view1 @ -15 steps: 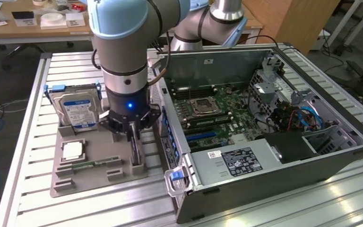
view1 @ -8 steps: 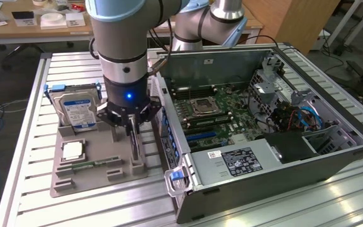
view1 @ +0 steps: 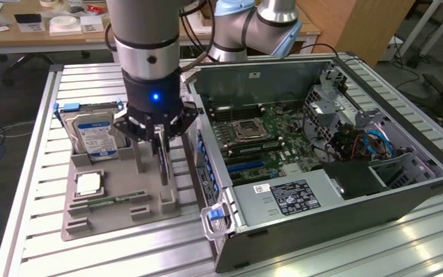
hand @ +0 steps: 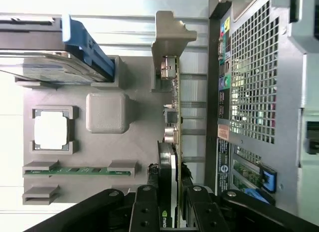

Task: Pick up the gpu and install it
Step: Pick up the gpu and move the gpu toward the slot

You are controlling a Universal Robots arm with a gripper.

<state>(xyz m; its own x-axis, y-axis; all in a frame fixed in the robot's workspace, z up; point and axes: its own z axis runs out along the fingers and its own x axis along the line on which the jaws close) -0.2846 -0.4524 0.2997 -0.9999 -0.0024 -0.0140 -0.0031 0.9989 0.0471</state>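
The gpu (view1: 162, 161) hangs on edge from my gripper above the grey holder tray (view1: 113, 222), on the side nearest the open computer case (view1: 406, 190). My gripper (view1: 158, 135) has come straight down over it and is shut on its upper edge. In the wrist view the gpu (hand: 174, 117) shows edge-on: a thin green board with a black cooler and a silver bracket end held above a tray post. The black fingers (hand: 144, 212) press on both of its sides. The card has left its slot.
The tray (hand: 139, 142) holds a silver hard drive with a blue label (view1: 94, 135), a square processor chip (view1: 88, 183) and a narrow green memory stick (view1: 117, 200). The case lies open with its motherboard (view1: 264, 138) facing up. The case's perforated rear panel (hand: 254, 92) stands close beside the card.
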